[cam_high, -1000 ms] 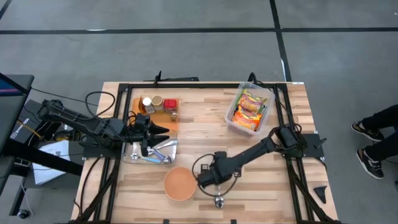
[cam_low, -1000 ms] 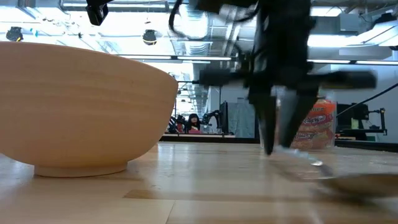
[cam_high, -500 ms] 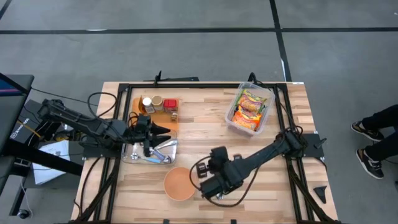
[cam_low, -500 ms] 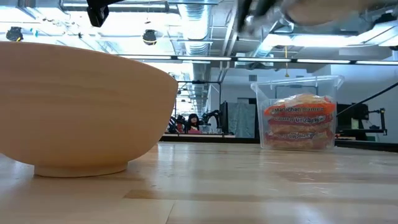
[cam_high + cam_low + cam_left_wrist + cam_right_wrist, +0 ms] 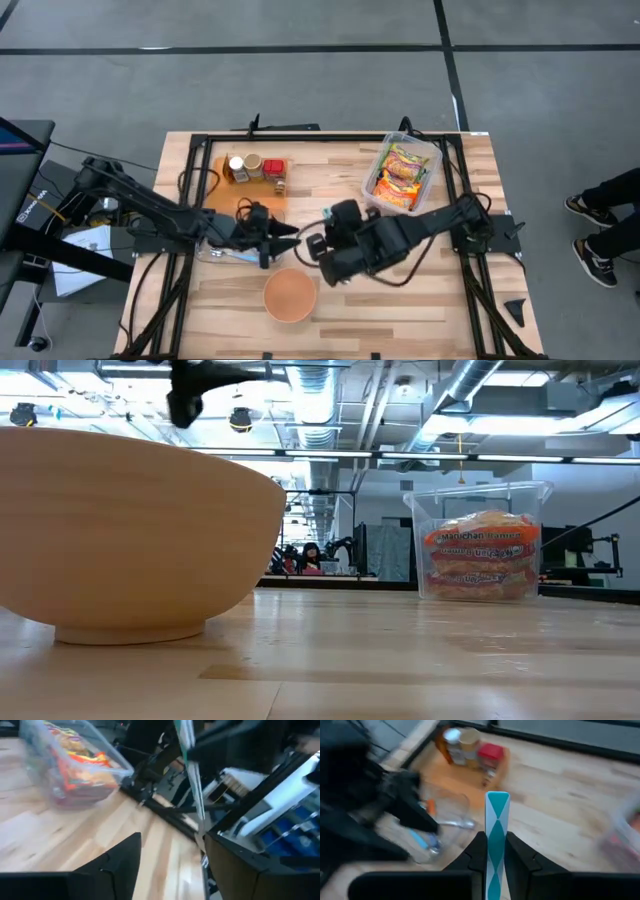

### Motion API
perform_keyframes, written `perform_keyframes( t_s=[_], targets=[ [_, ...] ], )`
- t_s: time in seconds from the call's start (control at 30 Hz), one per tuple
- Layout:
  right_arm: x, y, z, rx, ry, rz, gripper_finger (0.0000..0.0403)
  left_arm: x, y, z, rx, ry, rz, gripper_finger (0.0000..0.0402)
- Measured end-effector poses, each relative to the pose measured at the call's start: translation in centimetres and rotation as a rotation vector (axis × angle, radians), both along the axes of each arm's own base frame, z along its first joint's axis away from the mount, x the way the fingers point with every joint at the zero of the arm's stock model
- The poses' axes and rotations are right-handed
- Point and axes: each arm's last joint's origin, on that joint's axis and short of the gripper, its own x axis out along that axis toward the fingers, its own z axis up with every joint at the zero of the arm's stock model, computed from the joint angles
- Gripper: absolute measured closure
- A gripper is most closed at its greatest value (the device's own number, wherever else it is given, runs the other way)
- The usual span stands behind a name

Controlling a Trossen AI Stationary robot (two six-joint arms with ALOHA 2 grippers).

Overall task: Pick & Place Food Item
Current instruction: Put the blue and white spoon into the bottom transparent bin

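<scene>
The left arm reaches in from the table's left edge. The left gripper (image 5: 281, 232) now hangs past the right end of the clear tray (image 5: 222, 254); a second ago it was over the tray's middle. In the left wrist view its fingers (image 5: 116, 865) stand wide apart with nothing between them.

Behind it, the jars (image 5: 254, 167) stand on the orange tray (image 5: 226, 197), unchanged. The bowl (image 5: 290, 295) sits near the front edge, unmoved.

The right gripper (image 5: 312, 245) has left the front edge and now sits above the table's middle, just right of the left gripper and facing it. Its fingers (image 5: 478, 851) are narrow, clamped on the teal-and-white handle of a utensil (image 5: 497, 820). The utensil no longer lies at the front edge, and the low view no longer shows this gripper.

The noodle packs (image 5: 400, 172), the task's food, lie in the clear bin (image 5: 432, 152) at the back right, untouched. In the low view the pack print appears to read "Maruchan Ramen"; it is not fully legible.

A person's shoes (image 5: 588, 236) show at the right edge.
</scene>
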Motion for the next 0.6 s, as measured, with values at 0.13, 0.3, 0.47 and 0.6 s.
perform_keyframes(
  t_s=[0.13, 0.3, 0.47, 0.6],
  targets=[
    [1.4, -1.3, 0.9, -0.031, -0.030, 0.079, 0.0369, 1.8, -0.4, -0.6, -0.029, -0.074, 0.011, 0.0168],
    [2.3, -2.6, 1.5, -0.055, -0.032, 0.143, 0.0369, 3.3, -0.2, -0.8, -0.084, -0.117, 0.044, 0.0164],
    [2.1, -3.4, 2.7, -0.059, -0.042, 0.206, 0.0369, 3.4, 0.1, -0.4, -0.104, -0.160, 0.031, 0.0171],
    [2.4, -3.7, 3.0, -0.077, -0.033, 0.278, 0.0369, 3.6, 0.5, -0.2, -0.121, -0.168, 0.001, 0.0171]
  ],
)
